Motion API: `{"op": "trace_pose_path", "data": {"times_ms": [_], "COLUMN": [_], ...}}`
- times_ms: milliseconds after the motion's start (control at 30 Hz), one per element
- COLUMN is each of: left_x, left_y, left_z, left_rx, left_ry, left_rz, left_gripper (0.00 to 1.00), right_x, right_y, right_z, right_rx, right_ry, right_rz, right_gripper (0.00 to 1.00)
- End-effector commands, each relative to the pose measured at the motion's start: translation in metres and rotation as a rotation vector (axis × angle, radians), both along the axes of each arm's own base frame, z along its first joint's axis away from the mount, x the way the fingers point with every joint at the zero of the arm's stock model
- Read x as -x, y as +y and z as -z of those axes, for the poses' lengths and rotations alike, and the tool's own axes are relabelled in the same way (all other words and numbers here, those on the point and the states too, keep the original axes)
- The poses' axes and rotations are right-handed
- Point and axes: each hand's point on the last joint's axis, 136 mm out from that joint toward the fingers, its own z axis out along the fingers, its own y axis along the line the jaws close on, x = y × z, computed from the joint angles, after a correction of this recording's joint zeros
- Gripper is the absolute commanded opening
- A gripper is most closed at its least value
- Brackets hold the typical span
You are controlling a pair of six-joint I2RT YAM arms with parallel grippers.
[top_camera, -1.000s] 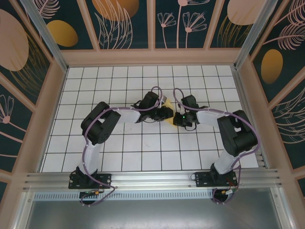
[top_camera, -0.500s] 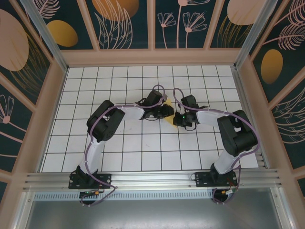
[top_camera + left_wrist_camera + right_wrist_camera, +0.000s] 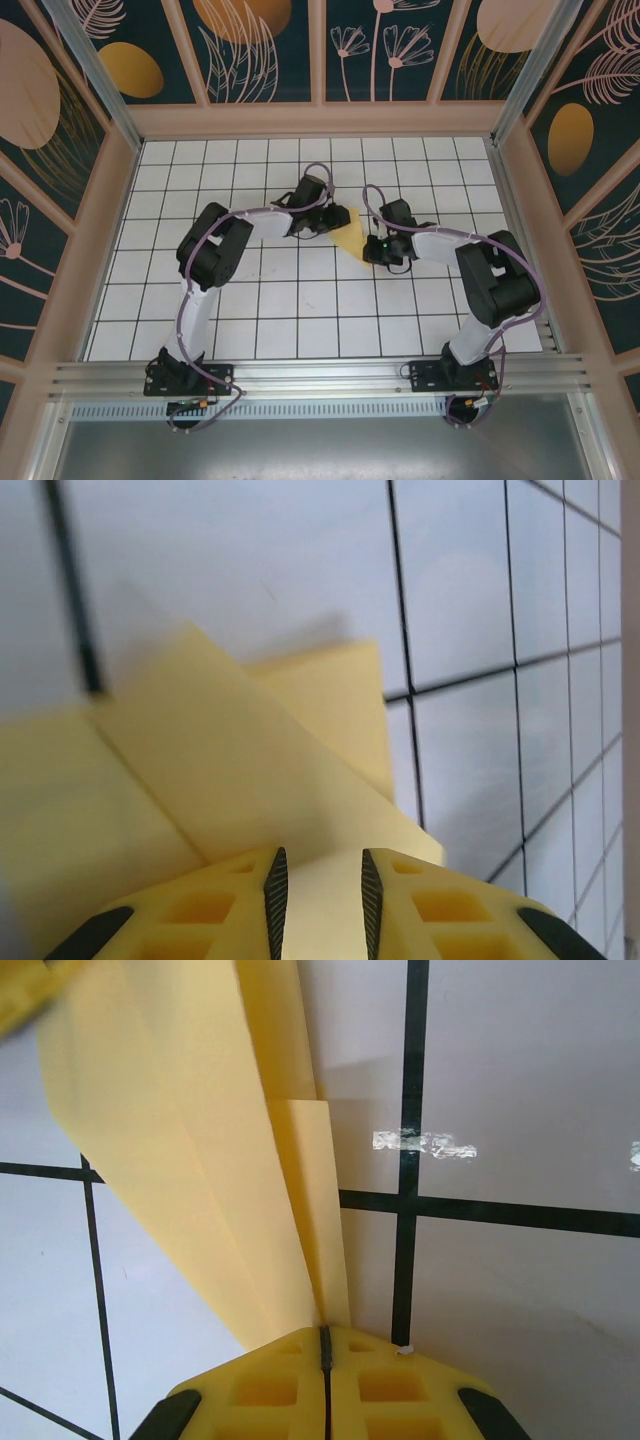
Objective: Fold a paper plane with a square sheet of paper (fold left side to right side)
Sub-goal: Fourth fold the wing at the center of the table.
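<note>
The paper plane [image 3: 180,1140] looks light, floppy and easily creased. The right gripper [image 3: 323,1338] pinches its near tip. The left gripper [image 3: 320,868], slightly parted, should take the layered edge just ahead.

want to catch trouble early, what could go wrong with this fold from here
1. The right gripper is shut on just a narrow tip of the folded paper. A tug from either arm could tear it or slip it free.
2. The left gripper has its jaws slightly apart over layers that seem lifted off the table. Pressing there might set a crooked crease.
</note>
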Motion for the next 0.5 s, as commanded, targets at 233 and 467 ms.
{"op": "trace_pose_path", "data": {"times_ms": [233,467], "left_x": [-0.053,-0.062], "left_y": [0.054,0.065], "left_z": [0.037,-0.015], "left_rx": [-0.159,-0.151], "left_ry": [-0.015,-0.108], "left_rz": [-0.101,-0.101], "left_gripper": [0.31,0.39], "right_x": [0.051,0.028], "right_y": [-0.032,-0.004], "right_z": [0.053,0.020], "right_rx": [0.168,0.021], "right_ry": [0.189,0.088], "right_rz": [-0.013,-0.040], "right_gripper": [0.09,0.10]}}
